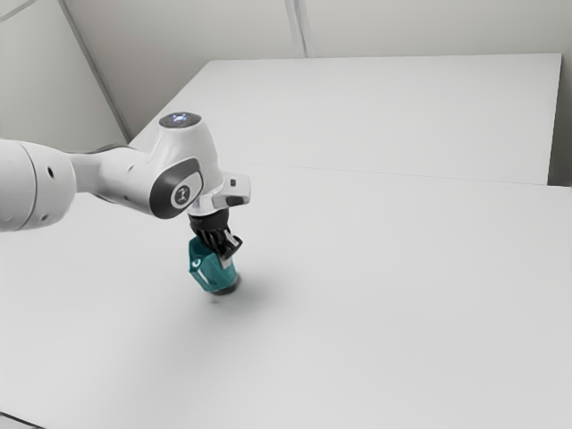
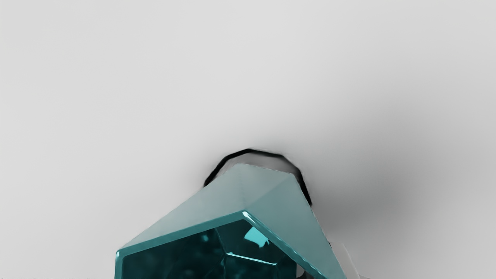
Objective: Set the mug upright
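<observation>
the teal mug point(image 1: 210, 271) leans low at the tabletop point(image 1: 375, 304), mouth tipped toward the exterior view's left, its wall seemingly pinched by the jaws, one inside, one outside, presumably so the tilt can be controlled until it stands level.

You've got loads of room around the mug point(image 1: 211, 272), tbh. Bare tabletop point(image 1: 402, 304) runs well out from it toward the exterior view's right, and there's more on its side nearest that camera. Straight down from above is a no-go though: the gripper point(image 1: 230, 252) is right at the mug. Up and toward the exterior view's left of it, the arm point(image 1: 121, 177) blocks you.
</observation>
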Motion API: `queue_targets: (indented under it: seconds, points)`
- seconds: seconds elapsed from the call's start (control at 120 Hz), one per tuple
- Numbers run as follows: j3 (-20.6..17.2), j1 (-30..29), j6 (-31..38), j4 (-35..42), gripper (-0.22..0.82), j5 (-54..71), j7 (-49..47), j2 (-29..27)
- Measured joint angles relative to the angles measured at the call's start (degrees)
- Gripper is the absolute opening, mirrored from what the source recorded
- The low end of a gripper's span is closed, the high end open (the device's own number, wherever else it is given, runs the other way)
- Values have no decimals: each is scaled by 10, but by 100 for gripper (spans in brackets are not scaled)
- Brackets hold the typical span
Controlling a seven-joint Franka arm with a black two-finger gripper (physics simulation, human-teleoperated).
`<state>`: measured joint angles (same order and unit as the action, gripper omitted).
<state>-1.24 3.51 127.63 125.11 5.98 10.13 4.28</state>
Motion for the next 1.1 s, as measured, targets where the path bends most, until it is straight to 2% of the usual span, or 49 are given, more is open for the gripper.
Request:
queue_targets:
  seconds: [0.108, 0.667, 0.925, 1.1]
  points:
    - [-5, -2, 0, -1, -17, 0, -3, 1]
    - [-8, -1, -3, -8, 18, -4, -2, -5]
    - [-9, -2, -15, -32, 25, -2, -2, -22]
    - [-10, -3, -53, -93, 28, -6, -2, -28]
